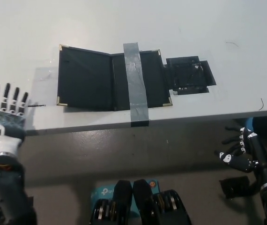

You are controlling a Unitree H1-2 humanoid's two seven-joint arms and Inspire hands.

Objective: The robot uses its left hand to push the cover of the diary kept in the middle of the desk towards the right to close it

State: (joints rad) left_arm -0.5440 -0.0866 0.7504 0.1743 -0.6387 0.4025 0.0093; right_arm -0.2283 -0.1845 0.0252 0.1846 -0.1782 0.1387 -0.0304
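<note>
Fingers (10, 96) of the white left hand (7, 115): extended straight and slightly spread, pointing toward the far side of the tabletop (124, 28), holding nothing. Fingertips and palm lie over the near left edge of the tabletop; the wrist sits below the edge line, over the floor (100, 159). No contact with the diary (110, 79).

Left hand position: lower left of the view, well to the left of the diary's left cover (84, 79), with bare tabletop between them. A small dark mark (37, 105) on the tabletop lies just beside the fingertips.

Diary: black, lying open in the middle of the tabletop near its front edge. Two dark panels visible, meeting at a central fold; brass-coloured corner pieces at the outer corners. Left cover is slightly raised at its outer edge.

Grey tape strip (136, 84): runs front to back across the right panel of the diary, its near end folded over the front edge of the tabletop.

Black patch (189, 75): dark rectangular piece touching the right side of the diary, flat on the tabletop.

Black right hand (236, 152): resting low at the lower right, below the tabletop edge, fingers loosely curled and apart, holding nothing.

Tabletop: white, with faint marks toward the right side.
</note>
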